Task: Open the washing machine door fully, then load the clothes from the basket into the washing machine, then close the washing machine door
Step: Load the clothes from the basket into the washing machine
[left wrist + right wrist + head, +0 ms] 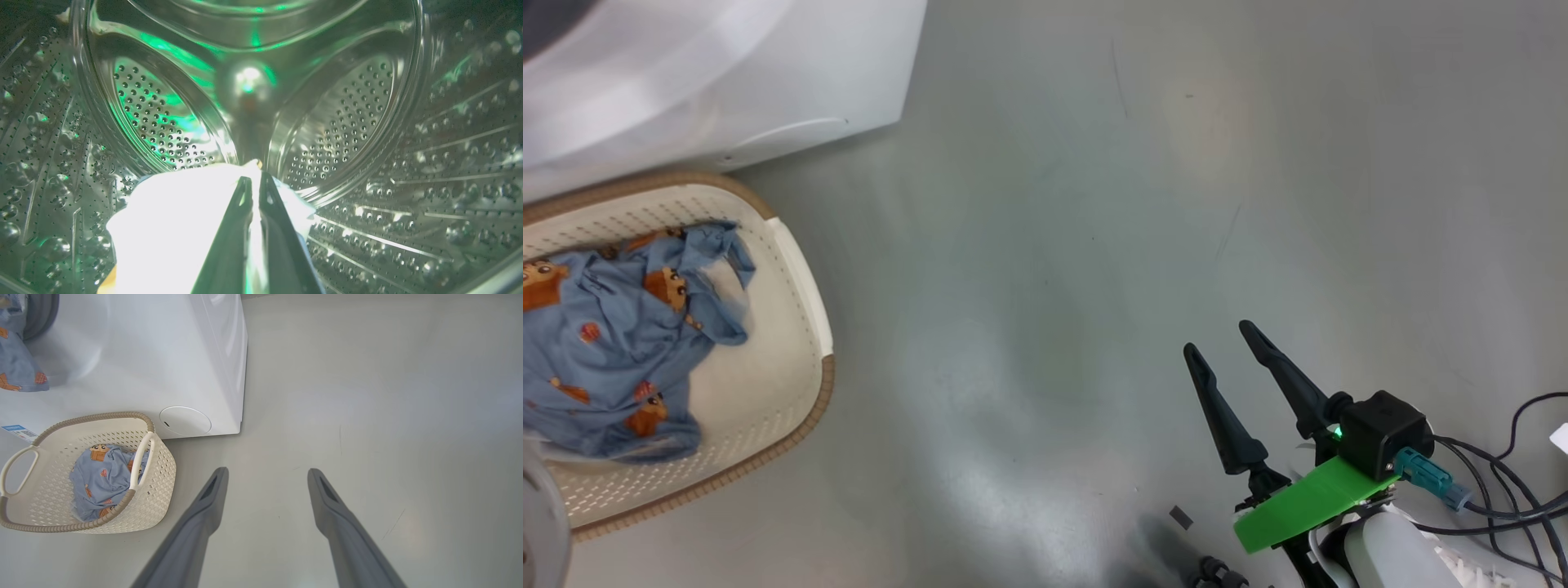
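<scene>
Blue clothes (613,343) lie in the basket (800,269), just beside the washer (727,73). Inside the drum (347,122), the left gripper (254,179) pinches a pale, glare-washed cloth (171,228), fingers nearly together. The right gripper (1217,336) hangs spread wide above the floor (1094,204).

No wording can be read at this moment. A blue-and-white label sticker (18,433) sits on the white front of the washing machine (163,355), near the basket (94,416); its fine print (seen from the right wrist) is too small to make out. The clothes (605,343) bear orange cartoon figures, not letters.
</scene>
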You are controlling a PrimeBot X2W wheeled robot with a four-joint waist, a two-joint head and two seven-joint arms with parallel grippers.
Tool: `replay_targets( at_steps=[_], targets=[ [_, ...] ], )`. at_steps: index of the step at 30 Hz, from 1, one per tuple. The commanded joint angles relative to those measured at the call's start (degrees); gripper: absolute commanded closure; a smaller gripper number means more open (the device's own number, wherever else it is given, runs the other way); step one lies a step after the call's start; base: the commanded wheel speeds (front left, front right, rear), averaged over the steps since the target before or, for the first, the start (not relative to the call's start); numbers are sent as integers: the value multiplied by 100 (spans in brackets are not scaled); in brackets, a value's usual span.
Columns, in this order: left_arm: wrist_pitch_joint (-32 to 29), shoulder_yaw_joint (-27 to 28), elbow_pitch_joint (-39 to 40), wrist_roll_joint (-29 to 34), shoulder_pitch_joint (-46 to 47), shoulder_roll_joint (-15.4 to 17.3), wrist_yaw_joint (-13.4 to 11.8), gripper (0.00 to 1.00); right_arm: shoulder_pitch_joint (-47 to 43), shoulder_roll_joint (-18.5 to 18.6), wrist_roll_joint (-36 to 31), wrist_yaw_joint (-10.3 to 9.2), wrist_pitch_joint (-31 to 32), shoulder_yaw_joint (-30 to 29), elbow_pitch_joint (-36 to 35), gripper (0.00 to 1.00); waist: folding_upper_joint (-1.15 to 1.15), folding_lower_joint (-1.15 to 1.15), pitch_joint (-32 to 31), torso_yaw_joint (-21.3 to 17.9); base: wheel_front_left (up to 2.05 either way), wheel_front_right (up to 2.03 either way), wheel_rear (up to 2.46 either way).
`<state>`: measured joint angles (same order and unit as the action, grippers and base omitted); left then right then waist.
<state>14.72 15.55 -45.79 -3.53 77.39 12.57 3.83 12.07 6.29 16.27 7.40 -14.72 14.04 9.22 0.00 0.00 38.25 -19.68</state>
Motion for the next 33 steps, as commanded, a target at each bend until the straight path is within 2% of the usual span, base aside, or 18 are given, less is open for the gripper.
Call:
replay_targets(
  at_steps=[1,2,4,5,7,8,13,17,33],
  targets=[
    [28,-55,50,107,-76,199,-57,100,-92,58,48,9,-28,107,-74,0,0,0,-67,34,0,0,0],
    [28,-75,-63,127,-61,194,-91,93,-96,64,52,9,-28,104,-70,0,0,0,-95,45,0,0,0],
    [28,-113,-245,159,-23,180,-150,62,-97,72,61,9,-28,112,-61,0,0,0,-153,68,0,0,0],
    [28,-150,-291,194,-15,172,-182,53,-95,69,66,9,-28,116,-60,0,0,0,-184,83,0,0,0],
    [28,-224,-454,255,-52,122,-253,11,-97,55,74,9,-28,125,-49,0,0,0,-267,115,0,0,0],
    [28,-252,-527,282,-75,95,-310,0,-102,49,79,9,-28,137,-39,0,0,0,-316,133,0,0,0],
    [28,-299,-1058,322,-92,-10,-604,0,-132,54,91,9,-28,146,-16,0,0,0,-524,235,0,0,0],
    [28,-289,-1272,244,-16,-117,-692,0,-116,71,86,9,-28,132,2,0,0,0,-619,355,0,0,0],
    [28,-230,-1259,-114,-548,-535,-538,0,-67,117,91,9,-28,28,82,0,0,0,-943,838,0,0,0]
  ],
)
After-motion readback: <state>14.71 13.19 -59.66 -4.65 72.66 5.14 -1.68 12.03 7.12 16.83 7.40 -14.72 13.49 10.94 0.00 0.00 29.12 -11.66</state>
